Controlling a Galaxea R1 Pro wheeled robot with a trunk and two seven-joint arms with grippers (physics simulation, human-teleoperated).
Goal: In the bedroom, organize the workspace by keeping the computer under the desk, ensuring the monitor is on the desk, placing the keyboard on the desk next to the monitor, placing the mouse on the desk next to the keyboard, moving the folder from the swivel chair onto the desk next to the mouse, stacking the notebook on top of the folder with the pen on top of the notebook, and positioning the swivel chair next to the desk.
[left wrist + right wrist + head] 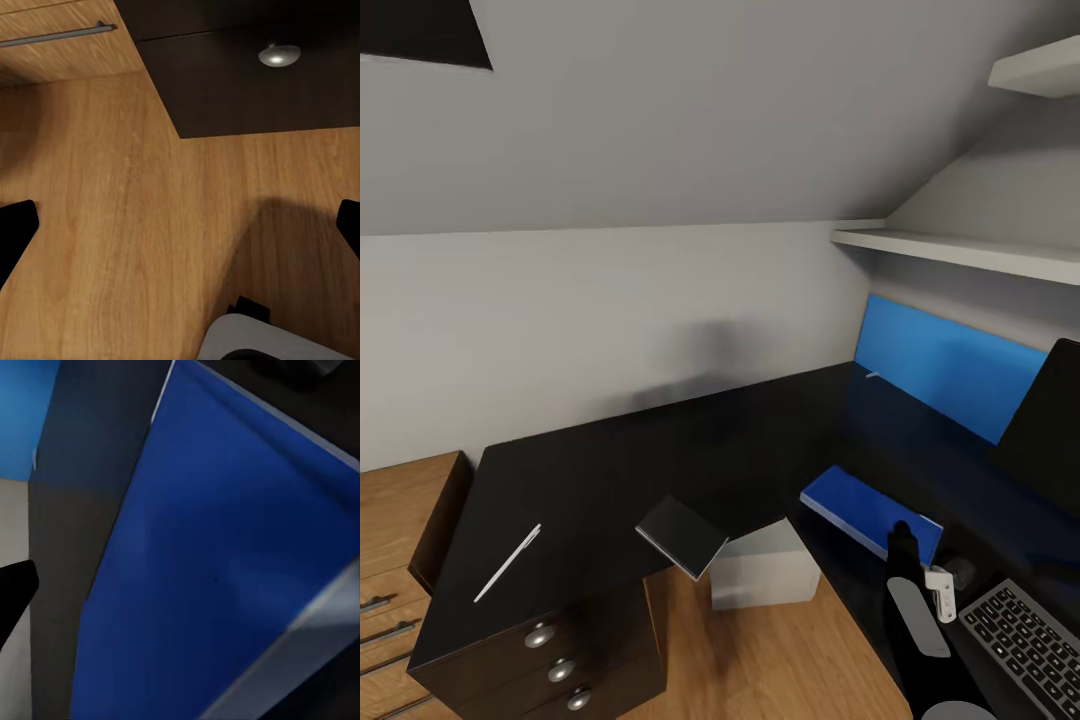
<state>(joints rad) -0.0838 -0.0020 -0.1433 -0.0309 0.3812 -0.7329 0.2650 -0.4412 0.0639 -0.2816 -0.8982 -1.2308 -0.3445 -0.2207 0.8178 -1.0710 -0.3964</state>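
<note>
Fingers on the right gripper [905,545]: spread, the near end of the folder [870,512] between them. Left gripper [180,225]: fingers wide apart too, pointed at bare wood floor beside the drawers [247,67].

Folder lies flat on the desk [690,440], between the keyboard [1025,630] at 4 o'clock and the notebook [682,535] at 9 o'clock. Notebook overhangs the inner desk edge above the computer [765,578]; its long axis runs roughly 10-to-4. Pen [508,562] further out at 9, axis 7-to-1.

Notebook likely goes next; the right arm looks nearer.
</note>
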